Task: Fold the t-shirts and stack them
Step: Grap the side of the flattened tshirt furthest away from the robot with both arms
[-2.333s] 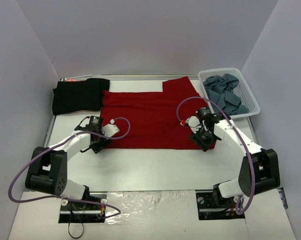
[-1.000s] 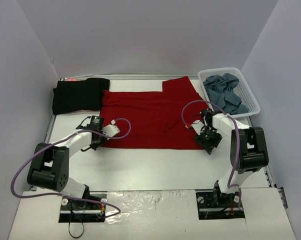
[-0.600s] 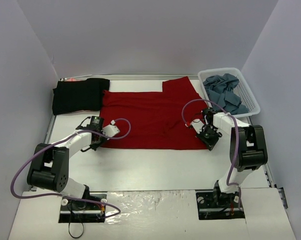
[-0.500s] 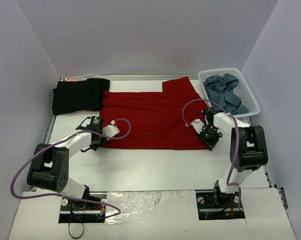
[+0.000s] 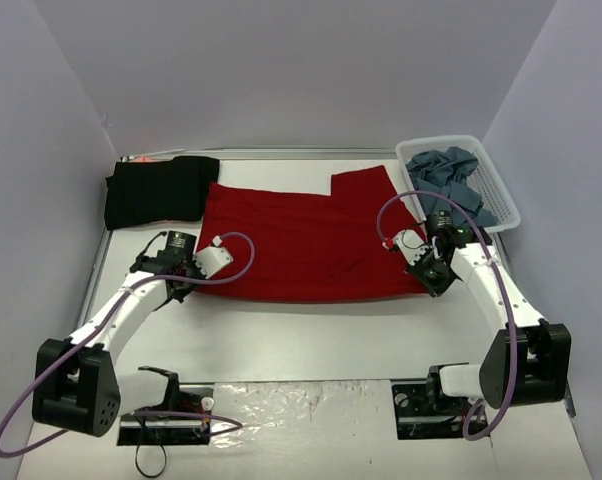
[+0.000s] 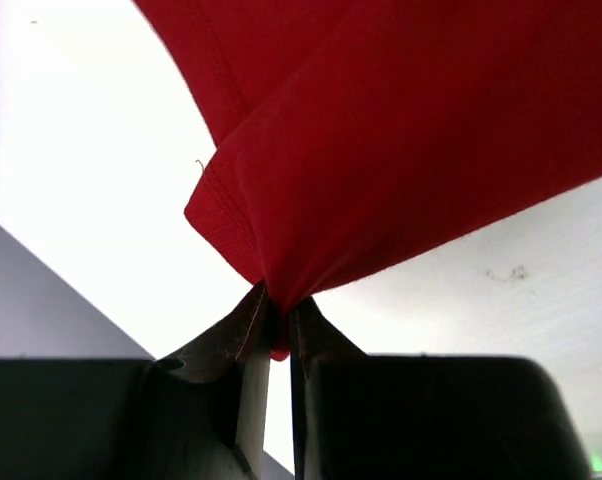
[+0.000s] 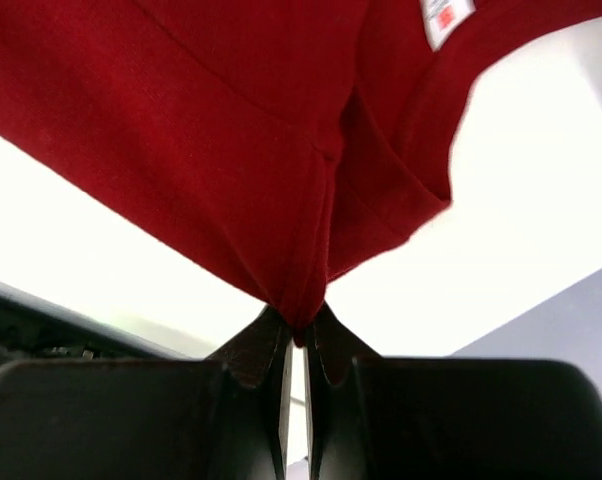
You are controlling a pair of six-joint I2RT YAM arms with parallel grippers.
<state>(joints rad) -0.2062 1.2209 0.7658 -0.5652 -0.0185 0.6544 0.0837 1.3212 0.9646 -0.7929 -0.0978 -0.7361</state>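
Observation:
A dark red t-shirt (image 5: 301,240) lies spread across the middle of the table. My left gripper (image 5: 184,281) is shut on its near left corner, and in the left wrist view the red cloth (image 6: 401,140) bunches into the closed left gripper (image 6: 278,312). My right gripper (image 5: 436,278) is shut on the near right corner; in the right wrist view the cloth (image 7: 231,130), with a white label (image 7: 447,17) on it, hangs pinched in the right gripper (image 7: 303,328). A folded black t-shirt (image 5: 156,190) lies at the back left. Blue-grey t-shirts (image 5: 449,178) are heaped in the basket.
The white lattice basket (image 5: 502,203) stands at the back right, close behind my right arm. Grey walls close in the table on three sides. Bare white tabletop (image 5: 311,335) runs between the red shirt's near edge and the arm bases.
The right gripper has shut on the red shirt's near right corner. Both arms have risen, lifting the two near corners, and the shirt has shifted slightly toward the arms.

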